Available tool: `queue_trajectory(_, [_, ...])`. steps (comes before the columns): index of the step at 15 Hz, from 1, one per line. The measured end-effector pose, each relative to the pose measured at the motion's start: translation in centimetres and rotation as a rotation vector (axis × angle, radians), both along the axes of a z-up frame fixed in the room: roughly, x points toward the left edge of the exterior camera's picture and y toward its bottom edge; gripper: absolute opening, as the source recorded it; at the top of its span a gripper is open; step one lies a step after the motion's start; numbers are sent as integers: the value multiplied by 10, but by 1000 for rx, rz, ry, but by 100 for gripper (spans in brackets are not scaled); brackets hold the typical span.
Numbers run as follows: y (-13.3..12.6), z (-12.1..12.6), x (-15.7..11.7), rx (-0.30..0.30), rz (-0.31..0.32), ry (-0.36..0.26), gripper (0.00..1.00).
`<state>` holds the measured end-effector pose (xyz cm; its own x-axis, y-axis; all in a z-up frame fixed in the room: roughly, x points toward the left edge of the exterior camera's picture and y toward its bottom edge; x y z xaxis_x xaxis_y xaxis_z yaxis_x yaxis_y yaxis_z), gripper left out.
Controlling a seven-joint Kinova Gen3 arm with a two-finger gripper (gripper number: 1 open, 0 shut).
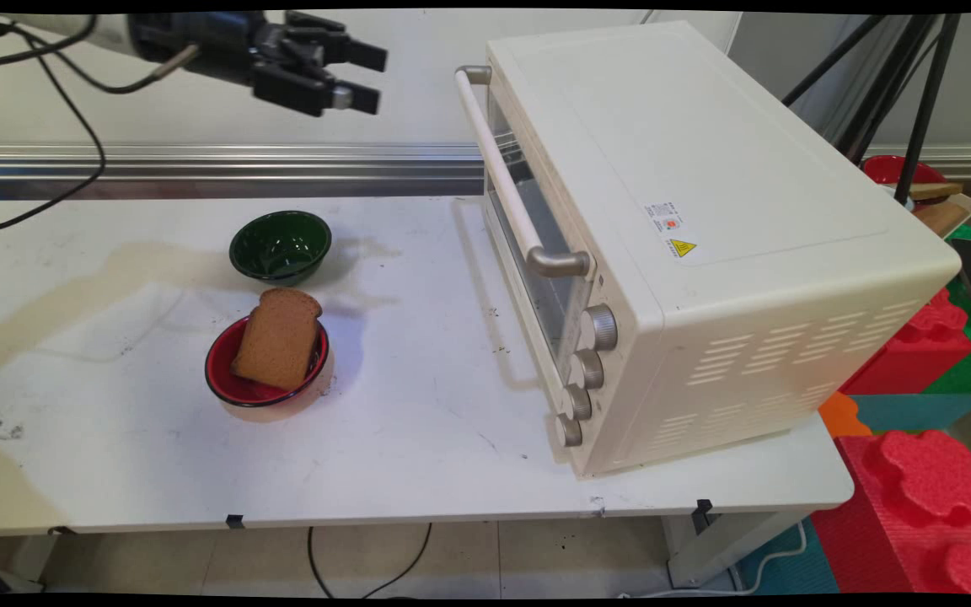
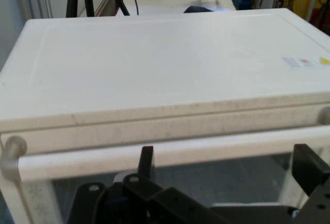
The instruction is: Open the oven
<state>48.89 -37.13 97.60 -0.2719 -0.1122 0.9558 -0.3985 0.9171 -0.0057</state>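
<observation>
The black hand (image 1: 372,77) hangs in the air, fingers wide apart and holding nothing. Just in front of it is the boxy cream oven (image 1: 705,211) with a smooth round bar handle (image 2: 170,152). Far below sit a shiny green bowl (image 1: 280,246) and brown bread (image 1: 277,339) in a red bowl (image 1: 228,384).

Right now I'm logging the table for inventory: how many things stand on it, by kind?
Bowls: 2, green and red
Bread slices: 1, in the red bowl
Toaster ovens: 1
Total: 4
</observation>
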Motion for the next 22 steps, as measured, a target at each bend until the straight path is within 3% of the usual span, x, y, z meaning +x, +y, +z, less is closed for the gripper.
queue_trajectory(5, [-27, -6, -47, -6, 12, -26, 100])
queue_trajectory(9, [-39, -11, -68, -7, 15, -45, 100])
queue_trajectory(10, [-41, -12, -72, -9, 15, -50, 0])
queue_trajectory(22, [-59, -25, -112, -4, 19, -112, 0])
